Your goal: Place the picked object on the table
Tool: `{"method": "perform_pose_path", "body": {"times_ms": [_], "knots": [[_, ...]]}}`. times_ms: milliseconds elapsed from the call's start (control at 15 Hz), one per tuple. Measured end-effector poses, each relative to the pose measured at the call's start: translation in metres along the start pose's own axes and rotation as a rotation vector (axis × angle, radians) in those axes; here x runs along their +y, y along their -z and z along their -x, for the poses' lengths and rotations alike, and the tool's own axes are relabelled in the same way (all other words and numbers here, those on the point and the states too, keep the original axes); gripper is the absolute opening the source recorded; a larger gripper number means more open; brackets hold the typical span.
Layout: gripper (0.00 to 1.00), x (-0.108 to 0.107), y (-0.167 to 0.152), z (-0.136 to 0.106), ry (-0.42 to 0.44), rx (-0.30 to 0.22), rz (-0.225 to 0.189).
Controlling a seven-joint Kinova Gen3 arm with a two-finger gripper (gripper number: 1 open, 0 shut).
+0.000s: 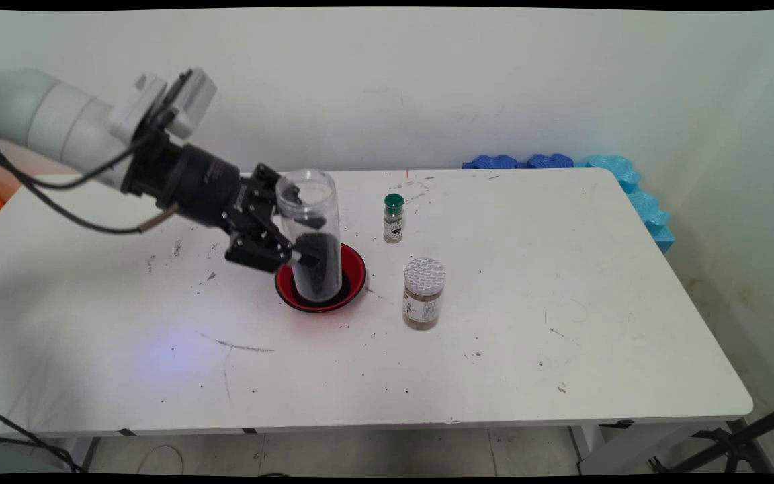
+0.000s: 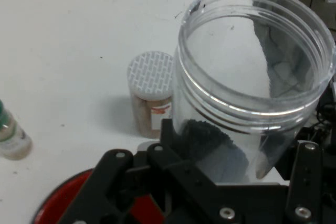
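It looked like a robotics lab: a scuffed white bench (image 1: 562,349) against a bare wall (image 1: 427,81), blue foam pads (image 1: 635,185) wedged behind, cables (image 1: 17,440) trailing on the floor.

Green-capped bottle (image 1: 394,218) and white-lidded spice jar (image 1: 424,293) upright on white table (image 1: 562,336); blue foam (image 1: 629,181) behind.

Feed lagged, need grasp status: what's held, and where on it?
The gripper holds the clear jar by its side wall, about mid-height, over the red bowl.
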Motion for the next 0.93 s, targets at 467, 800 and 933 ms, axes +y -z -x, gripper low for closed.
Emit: {"method": "perform_pose_path", "body": {"times_ms": [467,800,933], "knots": [[0.00,0.023,-0.037,0.031,0.079,0.013,0.012],[0.00,0.029,-0.063,0.056,0.119,0.014,0.001],[0.00,0.030,-0.073,0.065,0.128,0.013,-0.003]]}}
